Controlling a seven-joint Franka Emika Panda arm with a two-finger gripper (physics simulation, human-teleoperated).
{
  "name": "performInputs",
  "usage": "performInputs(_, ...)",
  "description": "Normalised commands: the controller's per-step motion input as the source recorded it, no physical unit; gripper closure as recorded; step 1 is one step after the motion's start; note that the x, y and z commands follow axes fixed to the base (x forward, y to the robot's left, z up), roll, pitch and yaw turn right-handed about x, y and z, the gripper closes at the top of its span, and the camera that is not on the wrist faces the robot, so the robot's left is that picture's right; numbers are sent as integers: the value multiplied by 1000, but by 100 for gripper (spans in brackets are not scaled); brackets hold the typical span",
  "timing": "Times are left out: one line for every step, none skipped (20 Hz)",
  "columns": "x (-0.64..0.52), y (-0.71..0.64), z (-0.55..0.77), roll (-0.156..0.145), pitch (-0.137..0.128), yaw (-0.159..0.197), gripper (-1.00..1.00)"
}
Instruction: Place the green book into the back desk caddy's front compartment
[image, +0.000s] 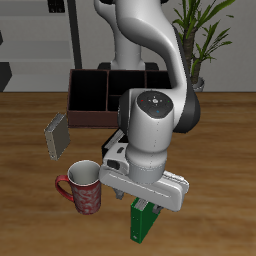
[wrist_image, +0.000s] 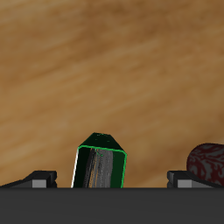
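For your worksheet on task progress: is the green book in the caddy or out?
Out. The green book stands on the table under the gripper, far from the caddy.

Green book (image: 144, 220) stands near the table's front edge, beside the mug (image: 84, 189); back desk caddy (image: 88, 95) far behind.

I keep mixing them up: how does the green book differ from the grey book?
The green book has bright green covers; the grey book is dull grey. The green book stands under the gripper, beside the mug; the grey book stands apart, farther back, nearer the caddy. Both are thin and stand on the table.
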Motion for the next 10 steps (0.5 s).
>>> performInputs(8,-12,-144,-11,23,59,-100)
performInputs(40,-8,-217,-40,38,-34,-100)
performInputs(-27,80,-144,27,28,-6,-100)
performInputs(-53,144,-193,58,24,23,-100)
performInputs(-70,-96,4,0,0,0,-100)
performInputs(63,140,-247,12,52,35,-100)
performInputs(-21,72,-286,7,90,-81,100)
performInputs(-28,126,-145,25,-18,56,100)
performInputs(-15,39,-144,13,36,-16,100)
performInputs(-62,70,-135,14,21,-14,100)
